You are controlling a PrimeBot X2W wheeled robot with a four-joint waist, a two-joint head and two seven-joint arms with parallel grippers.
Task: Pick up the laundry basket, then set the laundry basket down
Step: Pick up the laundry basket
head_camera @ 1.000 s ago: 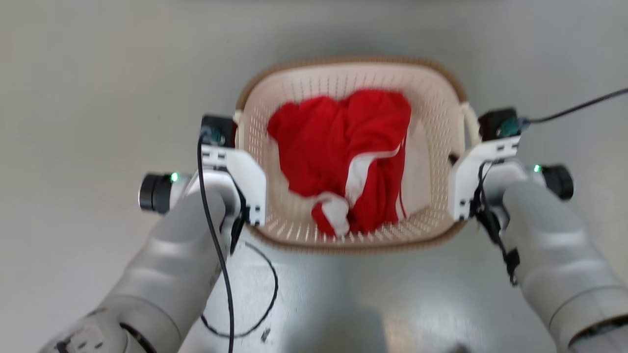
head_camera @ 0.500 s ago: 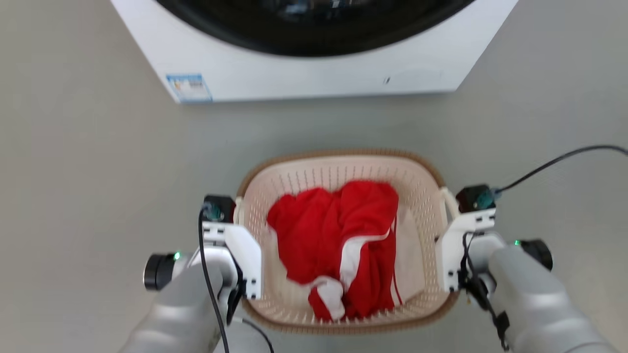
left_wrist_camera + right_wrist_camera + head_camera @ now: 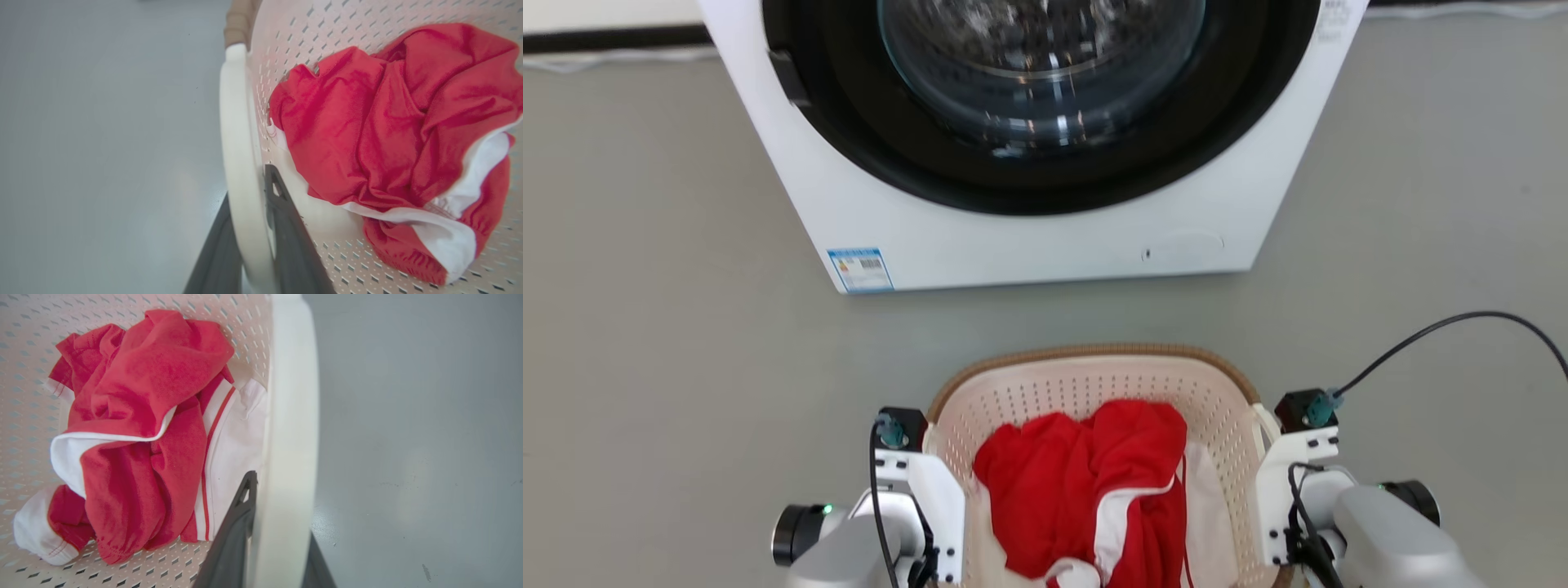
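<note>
- The left gripper [image 3: 248, 196] is clenching its jaws on the laundry basket [image 3: 1094, 380]'s left loop handle [image 3: 237, 122], one finger on each side.
- The right gripper [image 3: 282, 510] is grasping the right loop handle [image 3: 292, 396] likewise.
- The basket is sitting between both arms, facing the washing machine [image 3: 1029, 229] but apart from it.
- Whether it is clearing the floor [image 3: 645, 327] is unclear.
- Both arms should be moving level and together, so the red garment [image 3: 1086, 482] is not tipping out.

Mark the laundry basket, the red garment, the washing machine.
cream perforated plastic laundry basket [image 3: 1086, 384]: head view, far wall.
red-and-white cloth garment [image 3: 1078, 482]: head view, red fold.
white front-loading washing machine [image 3: 1029, 245]: head view, front panel.
</note>
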